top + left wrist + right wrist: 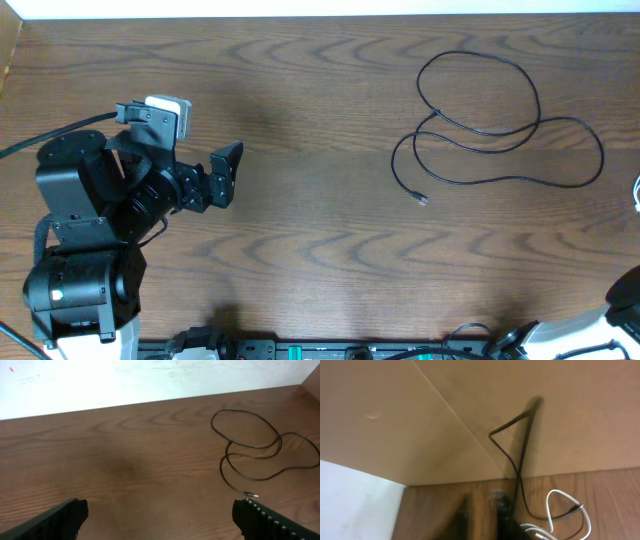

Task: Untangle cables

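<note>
The long thin black cord (pixel 500 130) lies in loose overlapping loops at the table's far right, its small plug end (pixel 420 200) pointing right. It also shows in the left wrist view (pixel 250 445). My left gripper (pixel 222 175) is open and empty, well left of the cord; its fingers frame bare wood (pixel 160 517). A bit of the white cord (pixel 637 195) shows at the right edge. In the right wrist view the white cord (pixel 555 510) loops over a black cord (pixel 520 465). My right gripper (pixel 485 517) is a dark blur next to them.
The wooden table (pixel 320 260) fills most of the overhead view. A tan cardboard wall (pixel 470 410) rises behind the cords in the right wrist view. The right arm's base (pixel 625 295) sits at the bottom right corner. The left arm's body (pixel 90 230) stands at the left.
</note>
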Available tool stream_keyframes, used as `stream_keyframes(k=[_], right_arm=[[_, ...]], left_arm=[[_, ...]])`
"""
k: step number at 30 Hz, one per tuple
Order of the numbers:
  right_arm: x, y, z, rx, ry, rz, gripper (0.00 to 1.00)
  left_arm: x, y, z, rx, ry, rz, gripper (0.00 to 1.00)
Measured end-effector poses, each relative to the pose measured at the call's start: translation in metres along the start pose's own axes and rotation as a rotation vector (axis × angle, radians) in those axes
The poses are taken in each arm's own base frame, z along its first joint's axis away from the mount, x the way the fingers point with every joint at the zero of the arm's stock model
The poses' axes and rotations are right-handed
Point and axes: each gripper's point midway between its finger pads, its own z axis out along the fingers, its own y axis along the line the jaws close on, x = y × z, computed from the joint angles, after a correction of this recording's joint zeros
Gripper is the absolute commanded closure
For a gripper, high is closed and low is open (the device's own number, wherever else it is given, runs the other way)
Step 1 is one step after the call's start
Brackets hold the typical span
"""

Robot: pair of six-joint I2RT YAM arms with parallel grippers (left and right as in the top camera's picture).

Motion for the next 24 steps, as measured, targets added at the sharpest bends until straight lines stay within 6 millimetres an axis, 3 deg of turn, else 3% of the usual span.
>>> stream_keyframes(k=[1, 7, 11, 14, 19, 24], right_arm=[[0.006, -0.003, 0.010, 0.014, 0.019, -0.002, 0.02], [0.040, -0.019, 0.049, 0.054, 0.154, -0.021, 0.01], [0.051, -0.015, 0.057, -0.010, 0.237, 0.002, 0.01], [0.059, -0.009, 0.055, -0.056, 0.292, 0.009, 0.01], [0.096, -0.005, 0.040, -0.092, 0.462, -0.022, 0.01], [0.147, 0.028, 0.004, -0.295, 0.658, -0.237, 0.01]], left_arm=[[0.000, 0.000, 0.000, 0.000, 0.001, 0.000, 0.02], [0.001, 0.000, 0.000, 0.001, 0.005, -0.002, 0.02], [0.001, 0.000, 0.000, 0.001, 0.005, -0.002, 0.02], [0.001, 0.000, 0.000, 0.001, 0.005, -0.003, 0.02], [0.001, 0.000, 0.000, 0.001, 0.006, -0.003, 0.02], [0.002, 0.000, 0.000, 0.001, 0.006, -0.003, 0.02]])
